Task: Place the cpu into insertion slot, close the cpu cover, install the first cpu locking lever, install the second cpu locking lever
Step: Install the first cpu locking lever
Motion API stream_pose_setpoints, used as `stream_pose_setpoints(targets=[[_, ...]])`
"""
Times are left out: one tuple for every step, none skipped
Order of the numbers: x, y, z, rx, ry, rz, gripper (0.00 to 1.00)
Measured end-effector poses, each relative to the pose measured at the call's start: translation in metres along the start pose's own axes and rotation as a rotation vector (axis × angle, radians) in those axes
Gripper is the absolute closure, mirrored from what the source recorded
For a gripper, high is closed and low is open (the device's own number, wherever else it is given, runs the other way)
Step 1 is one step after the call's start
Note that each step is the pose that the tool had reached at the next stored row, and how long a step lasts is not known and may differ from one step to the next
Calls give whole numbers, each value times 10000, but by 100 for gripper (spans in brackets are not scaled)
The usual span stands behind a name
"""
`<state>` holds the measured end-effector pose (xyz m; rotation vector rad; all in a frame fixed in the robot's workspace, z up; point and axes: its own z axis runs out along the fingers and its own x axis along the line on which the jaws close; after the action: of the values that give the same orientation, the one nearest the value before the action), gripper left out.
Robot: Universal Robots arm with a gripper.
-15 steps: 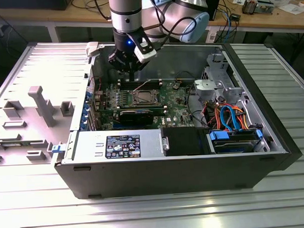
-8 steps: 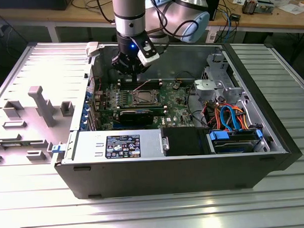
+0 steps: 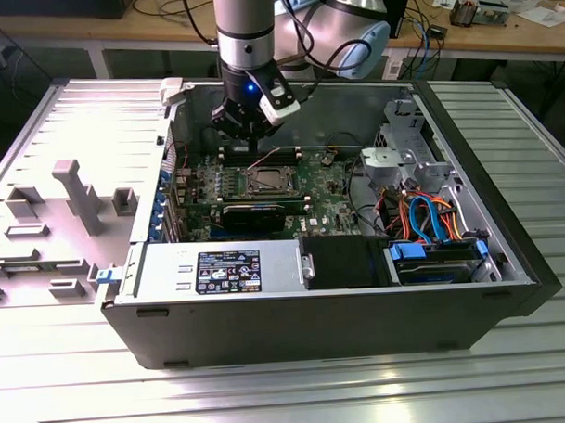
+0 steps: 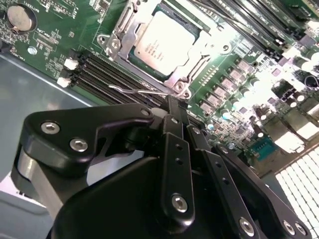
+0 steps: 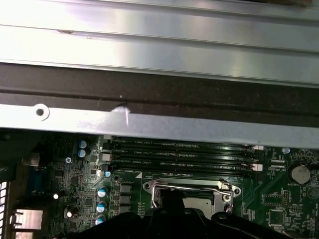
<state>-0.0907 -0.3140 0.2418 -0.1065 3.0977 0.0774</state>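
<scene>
No legible txt, print on cpu (image 4: 160, 42) top & PSU label (image 3: 229, 271) too small to read

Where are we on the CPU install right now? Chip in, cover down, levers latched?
The cpu sits in the insertion slot, and the cpu cover looks closed around it. The gripper is down at the socket's edge, its tip at a thin wire locking lever. That lever looks unlatched, so the lever work seems in progress; I cannot tell the other lever's state.
</scene>
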Motion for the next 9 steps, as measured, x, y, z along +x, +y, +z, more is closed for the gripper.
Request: stream_pose_setpoints(targets=[[-12, 1, 5, -2, -1, 0, 89], [-26, 3, 8, -1, -1, 0, 89], [-33, 3, 10, 5, 0, -2, 89], [-37, 3, 13, 10, 0, -1, 89], [-40, 3, 15, 11, 0, 0, 89], [-49, 7, 22, 12, 0, -2, 89], [-59, 16, 30, 13, 1, -1, 89], [-65, 21, 36, 14, 0, -1, 89], [-71, 29, 47, 15, 0, -1, 89]])
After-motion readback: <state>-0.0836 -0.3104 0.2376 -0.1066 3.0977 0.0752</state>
